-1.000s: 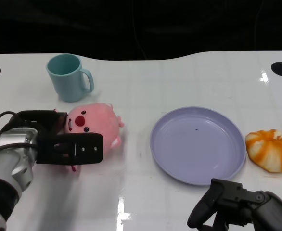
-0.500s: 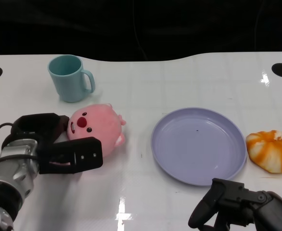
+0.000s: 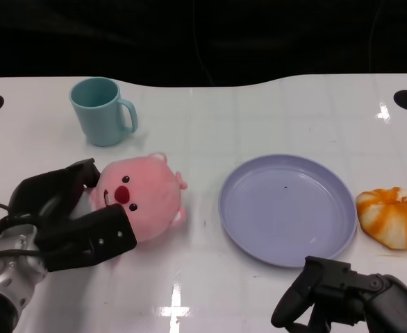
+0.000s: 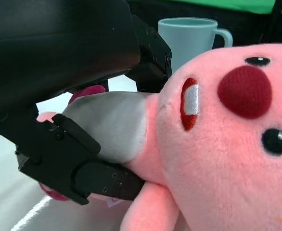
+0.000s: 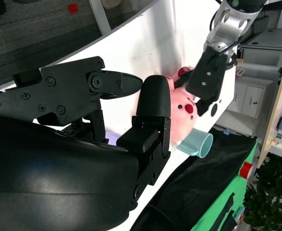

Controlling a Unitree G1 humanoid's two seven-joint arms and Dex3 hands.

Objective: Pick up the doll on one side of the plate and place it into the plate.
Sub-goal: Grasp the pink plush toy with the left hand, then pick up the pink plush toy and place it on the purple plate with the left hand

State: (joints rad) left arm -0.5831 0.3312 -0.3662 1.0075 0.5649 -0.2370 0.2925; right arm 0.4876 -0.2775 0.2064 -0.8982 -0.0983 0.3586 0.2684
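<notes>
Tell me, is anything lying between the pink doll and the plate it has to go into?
Nothing visible. The left hand holds the doll, and only bare table lies between it and the plate. The cup stands behind the doll, off that path.

Doll (image 3: 139, 197): pink plush with a round head, dark red nose, black bead eyes and a grey belly patch. It lies tilted in the grip of my left robot hand (image 3: 64, 220), just left of the plate (image 3: 287, 209). Plate: round, lavender, flat on the white counter (image 3: 259, 118), holding nothing.
</notes>
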